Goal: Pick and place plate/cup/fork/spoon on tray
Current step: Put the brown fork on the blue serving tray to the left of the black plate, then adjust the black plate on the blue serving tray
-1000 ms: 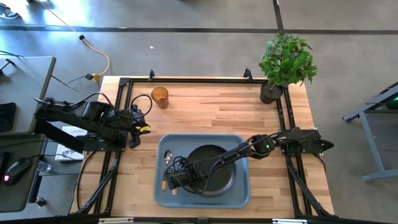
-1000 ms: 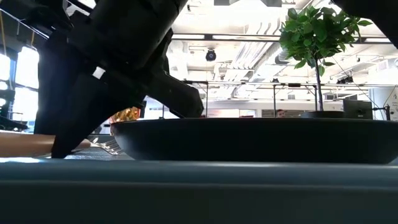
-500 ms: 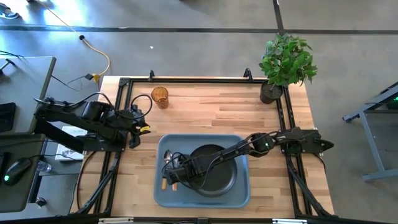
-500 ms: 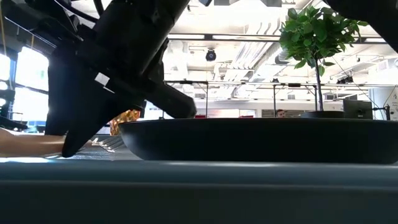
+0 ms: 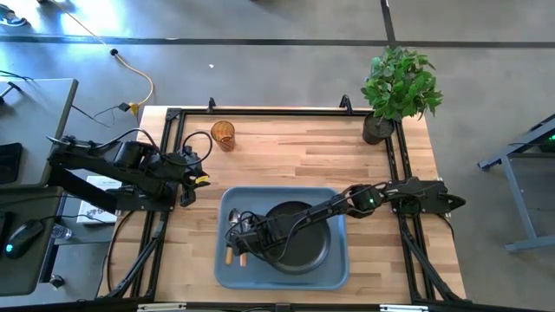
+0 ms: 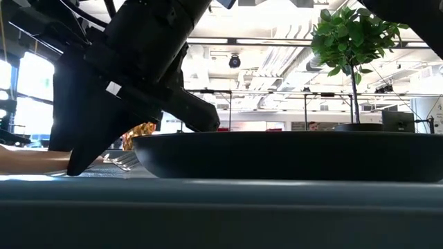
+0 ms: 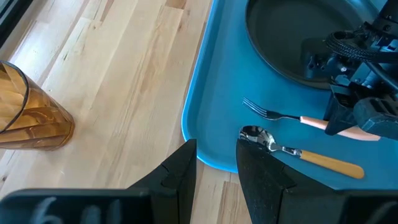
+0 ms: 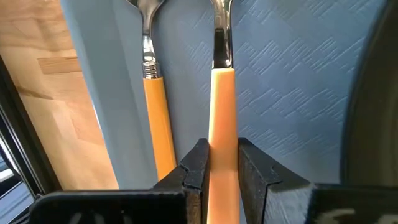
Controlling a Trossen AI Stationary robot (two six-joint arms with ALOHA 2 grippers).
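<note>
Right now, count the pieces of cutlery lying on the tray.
2. The spoon lies by the tray's left rim; the fork lies between it and the plate, handle between the right gripper's fingers.

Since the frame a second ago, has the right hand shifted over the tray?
Yes. In the high view the right hand has slid slightly toward the tray's far rim, along its left side, fingers closed on the fork handle.

Plate [image 5: 299, 236], fork [image 7: 283, 116], spoon [image 7: 298, 154] in tray [image 5: 334, 269]; cup [image 5: 223, 134] well behind.
</note>
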